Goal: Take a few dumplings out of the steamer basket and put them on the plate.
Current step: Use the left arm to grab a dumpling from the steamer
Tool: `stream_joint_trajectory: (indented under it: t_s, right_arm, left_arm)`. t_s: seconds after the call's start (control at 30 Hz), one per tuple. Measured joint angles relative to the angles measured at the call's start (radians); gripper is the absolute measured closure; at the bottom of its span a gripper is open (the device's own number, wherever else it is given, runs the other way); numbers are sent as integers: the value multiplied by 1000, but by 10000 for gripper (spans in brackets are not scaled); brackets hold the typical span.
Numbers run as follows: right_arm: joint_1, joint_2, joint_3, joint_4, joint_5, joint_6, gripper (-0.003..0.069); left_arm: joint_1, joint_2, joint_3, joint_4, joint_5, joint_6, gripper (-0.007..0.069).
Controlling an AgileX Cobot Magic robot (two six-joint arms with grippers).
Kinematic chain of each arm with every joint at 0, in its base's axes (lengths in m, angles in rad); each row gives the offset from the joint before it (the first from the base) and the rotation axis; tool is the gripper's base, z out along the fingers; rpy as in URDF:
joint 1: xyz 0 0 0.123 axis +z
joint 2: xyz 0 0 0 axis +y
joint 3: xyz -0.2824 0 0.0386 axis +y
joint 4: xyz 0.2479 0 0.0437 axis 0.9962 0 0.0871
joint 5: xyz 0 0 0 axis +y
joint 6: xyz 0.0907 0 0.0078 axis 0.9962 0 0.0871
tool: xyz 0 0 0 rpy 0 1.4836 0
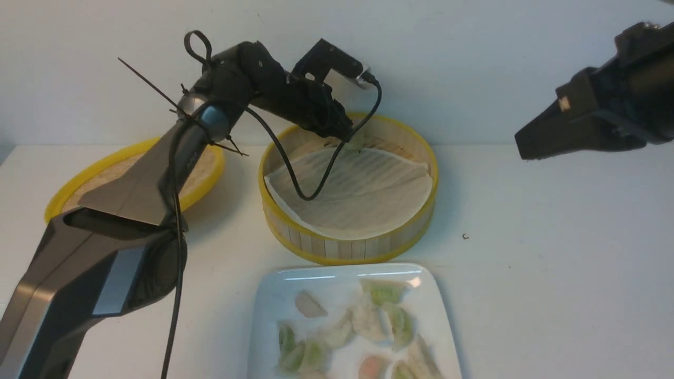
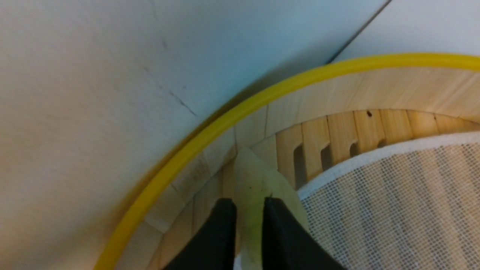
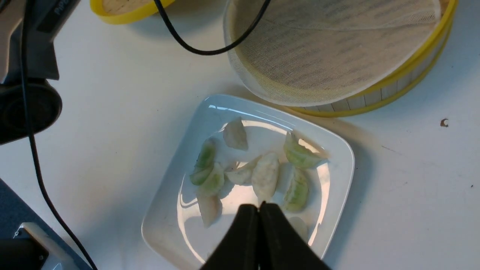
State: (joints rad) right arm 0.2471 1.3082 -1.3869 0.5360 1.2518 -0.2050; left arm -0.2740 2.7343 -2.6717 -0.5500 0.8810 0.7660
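Note:
One pale green dumpling [image 2: 255, 180] leans against the far inner wall of the steamer basket [image 1: 337, 258], also seen in the front view as a dumpling [image 1: 357, 141]. My left gripper [image 2: 249, 200] reaches into the basket's back. Its jaws are narrowly open and straddle that dumpling, with a sliver of wood showing beside one finger. The white plate [image 1: 263, 305] in front of the basket holds several dumplings [image 3: 300, 153], green and pale. My right gripper [image 3: 258, 205] is shut and empty, raised over the table to the right of the plate; it also shows in the front view, right gripper [image 1: 521, 145].
A whitish liner sheet [image 1: 368, 195] covers the basket floor. The shallow yellow-rimmed lid [image 1: 210, 179] lies to the basket's left, partly behind my left arm. A black cable [image 1: 295, 179] droops from the left wrist into the basket. The wall stands close behind.

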Motion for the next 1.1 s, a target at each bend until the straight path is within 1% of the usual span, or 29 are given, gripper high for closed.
stream_joint_trajectory:
  t_s: [0.07, 0.13, 0.17, 0.2, 0.23, 0.37, 0.47, 0.63, 0.7, 1.1]
  right_arm:
    - [0, 0, 0, 0, 0, 0, 673]
    - [0, 0, 0, 0, 0, 0, 673]
    - [0, 0, 0, 0, 0, 0, 673]
    - [0, 0, 0, 0, 0, 0, 673]
    - [0, 0, 0, 0, 0, 0, 673]
    - [0, 0, 0, -1, 1, 0, 673]
    - [0, 0, 0, -4, 1, 0, 673]
    - [0, 0, 0, -5, 1, 0, 673]
    - [0, 0, 0, -6, 1, 0, 673]
    - [0, 0, 0, -12, 1, 0, 673]
  left_arm:
    - [-3, 14, 0, -10, -1, 14, 457]
    - [-8, 24, -1, -25, -12, 34, 375]
    - [-8, 25, -1, -27, -13, 35, 368]
    - [-12, 30, -2, -31, -29, 52, 307]
    - [-13, 30, -2, -34, -32, 56, 273]
    - [-19, 30, -2, -36, -34, 52, 192]
    - [-20, 28, -6, -37, -22, 13, 178]
    - [-20, -1, -12, -34, 9, -59, 178]
    - [-20, -16, -16, -34, 15, -71, 178]
    - [-21, -7, -21, -32, 44, -61, 176]
